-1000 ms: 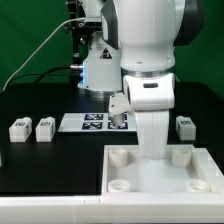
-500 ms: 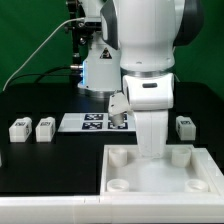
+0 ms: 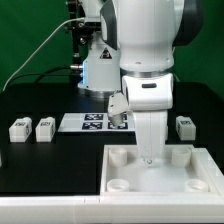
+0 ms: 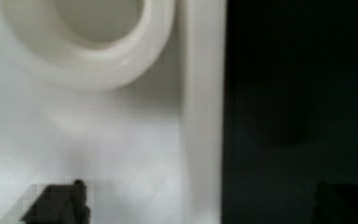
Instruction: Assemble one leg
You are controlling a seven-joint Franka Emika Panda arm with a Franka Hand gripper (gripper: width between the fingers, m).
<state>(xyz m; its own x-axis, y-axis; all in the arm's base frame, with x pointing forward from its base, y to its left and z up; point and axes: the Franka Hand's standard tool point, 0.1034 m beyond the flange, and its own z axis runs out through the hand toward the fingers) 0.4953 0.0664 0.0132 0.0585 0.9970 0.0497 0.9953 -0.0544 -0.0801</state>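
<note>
The large white panel with round corner sockets lies at the front of the table. My gripper hangs low over the panel's far edge, its fingers mostly hidden by the hand. In the wrist view the gripper is open and empty. One dark fingertip is over the white panel near a round socket, the other over the black table. Three small white legs lie apart from the gripper: two at the exterior view's left and one at its right.
The marker board lies flat behind the panel, left of the arm. The arm's base and cables stand at the back. The black table shows to the left of the panel.
The gripper has opened over the panel's far edge. The legs and the panel have not moved.
</note>
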